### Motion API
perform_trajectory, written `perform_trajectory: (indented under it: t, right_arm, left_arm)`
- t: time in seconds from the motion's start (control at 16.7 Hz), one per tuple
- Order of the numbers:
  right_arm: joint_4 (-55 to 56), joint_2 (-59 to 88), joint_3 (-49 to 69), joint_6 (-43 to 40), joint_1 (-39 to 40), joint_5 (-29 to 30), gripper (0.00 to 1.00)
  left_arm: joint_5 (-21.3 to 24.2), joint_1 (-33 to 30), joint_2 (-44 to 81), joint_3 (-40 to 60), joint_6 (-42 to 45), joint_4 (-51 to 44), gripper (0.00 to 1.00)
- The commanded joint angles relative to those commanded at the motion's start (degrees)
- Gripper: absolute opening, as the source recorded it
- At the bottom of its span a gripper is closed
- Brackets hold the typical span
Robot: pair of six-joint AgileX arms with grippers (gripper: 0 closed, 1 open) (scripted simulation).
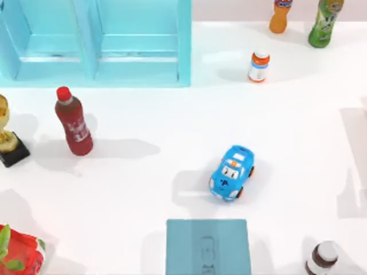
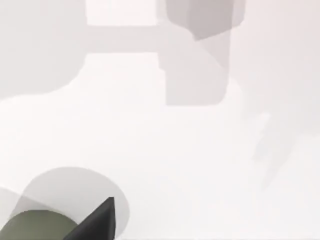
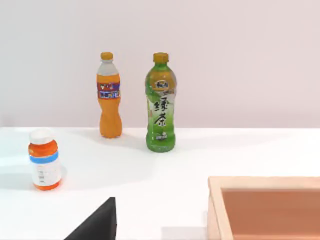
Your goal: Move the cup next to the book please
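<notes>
A dark fingertip of the left gripper (image 2: 97, 222) hung just beside the olive cup (image 2: 40, 225) in the left wrist view; whether its jaws were apart could not be told. The book (image 1: 208, 246) lay at the table's (image 1: 143, 183) near edge, below the toy car (image 1: 232, 172).

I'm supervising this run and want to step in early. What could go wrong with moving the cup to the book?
The cup sits right by the left gripper's finger, so a nudge might tip it. The book lies near the toy car, which a carried cup might clip.
</notes>
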Motion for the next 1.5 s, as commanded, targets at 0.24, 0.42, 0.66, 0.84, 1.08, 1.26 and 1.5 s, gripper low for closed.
perform_trajectory:
  t: [0.24, 0.42, 0.66, 0.84, 1.08, 1.26, 1.5]
  right_arm:
    - [0.00, 0.00, 0.00, 0.00, 0.00, 0.00, 1.00]
    - [0.00, 0.00, 0.00, 0.00, 0.00, 0.00, 1.00]
    - [0.00, 0.00, 0.00, 0.00, 0.00, 0.00, 1.00]
    - [0.00, 0.00, 0.00, 0.00, 0.00, 0.00, 1.00]
    - [0.00, 0.00, 0.00, 0.00, 0.00, 0.00, 1.00]
    - [0.00, 0.00, 0.00, 0.00, 0.00, 0.00, 1.00]
    - [0.00, 0.00, 0.00, 0.00, 0.00, 0.00, 1.00]
  left_arm:
    - [0.26, 6.70, 11.45, 12.82, 18.77, -6.18, 1.00]
    - [0.51, 10.51, 15.92, 21.14, 29.03, -7.35, 1.00]
    - [0.76, 13.13, 18.11, 27.19, 35.79, -7.02, 1.00]
    - [0.78, 13.23, 18.17, 27.42, 36.03, -6.98, 1.00]
    - [0.76, 13.00, 18.19, 26.46, 35.90, -6.07, 1.00]
    - [0.79, 13.10, 19.75, 22.29, 35.86, -0.38, 1.00]
    - [0.79, 13.25, 22.83, 14.76, 36.08, 10.87, 1.00]
